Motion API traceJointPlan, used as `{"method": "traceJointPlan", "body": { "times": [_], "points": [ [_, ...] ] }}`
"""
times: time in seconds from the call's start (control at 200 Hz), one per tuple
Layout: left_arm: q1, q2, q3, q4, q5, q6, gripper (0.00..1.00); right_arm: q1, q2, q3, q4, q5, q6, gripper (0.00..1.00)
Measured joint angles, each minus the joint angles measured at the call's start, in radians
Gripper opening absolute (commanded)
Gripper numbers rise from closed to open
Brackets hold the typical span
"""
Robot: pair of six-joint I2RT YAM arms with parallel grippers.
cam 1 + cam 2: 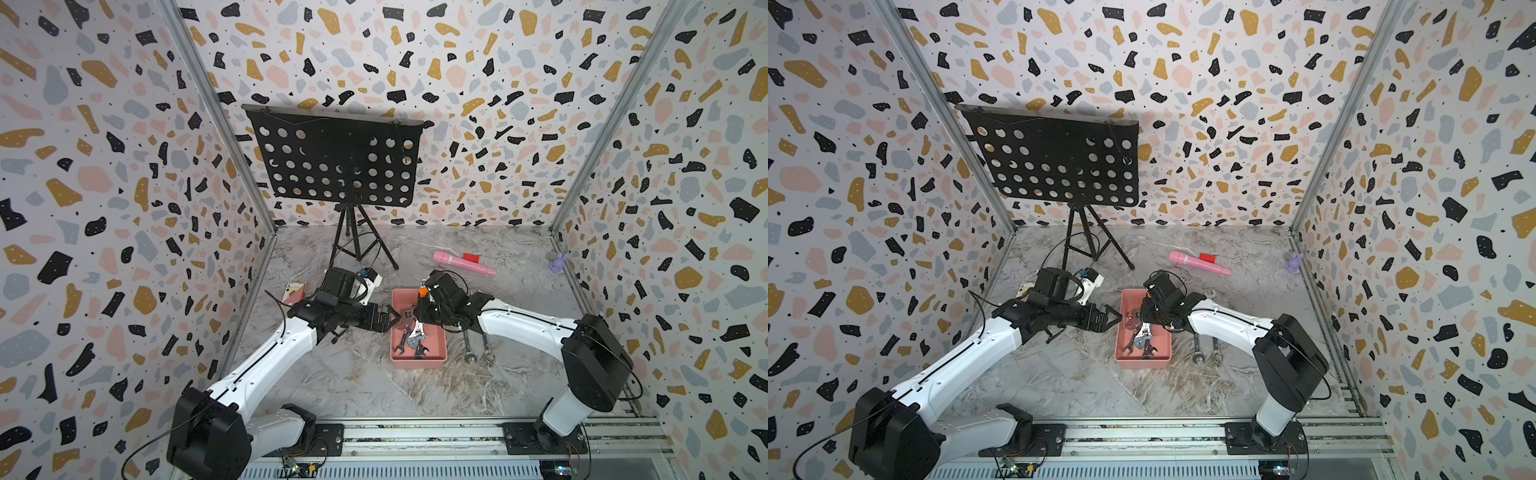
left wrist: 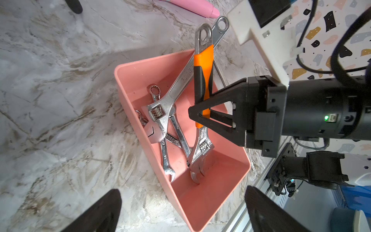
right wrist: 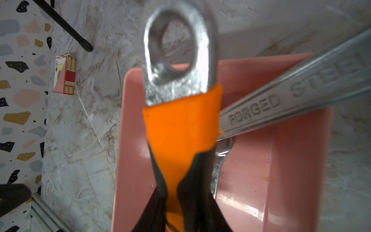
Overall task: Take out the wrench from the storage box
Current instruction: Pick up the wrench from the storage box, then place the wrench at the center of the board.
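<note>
The salmon-pink storage box (image 1: 415, 365) (image 1: 1142, 362) sits mid-table between both arms. My right gripper (image 2: 198, 117) (image 3: 172, 211) is shut on the orange-and-black handle of an adjustable wrench (image 2: 203, 60) (image 3: 180, 124). That wrench stands tilted: its head is low inside the box (image 2: 210, 200) and its ring end is raised above the far rim. My left gripper (image 2: 180, 209) (image 1: 392, 318) hovers open at the box's left edge, holding nothing. Also in the box are a large silver adjustable wrench (image 2: 180, 80) (image 3: 291, 94) leaning on the rim and smaller combination wrenches (image 2: 165, 156).
Two wrenches (image 1: 467, 345) (image 1: 487, 347) lie on the table right of the box. A card pack (image 1: 293, 292) sits at the left wall. A music stand (image 1: 336, 162), a pink cylinder (image 1: 463, 262), a red block (image 1: 471, 257) and a purple figure (image 1: 558, 262) are farther back.
</note>
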Motion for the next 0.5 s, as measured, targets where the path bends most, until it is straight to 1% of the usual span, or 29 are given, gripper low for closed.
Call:
{"method": "traceJointPlan", "body": {
  "times": [0.3, 0.501],
  "points": [
    [0.0, 0.0, 0.0, 0.005, 0.018, -0.021, 1.0, -0.014, -0.115, -0.004, -0.05, 0.013, -0.023, 0.0],
    [-0.011, 0.013, 0.006, 0.018, 0.023, -0.048, 1.0, -0.09, -0.266, -0.055, -0.129, 0.008, -0.057, 0.0]
  ]
}}
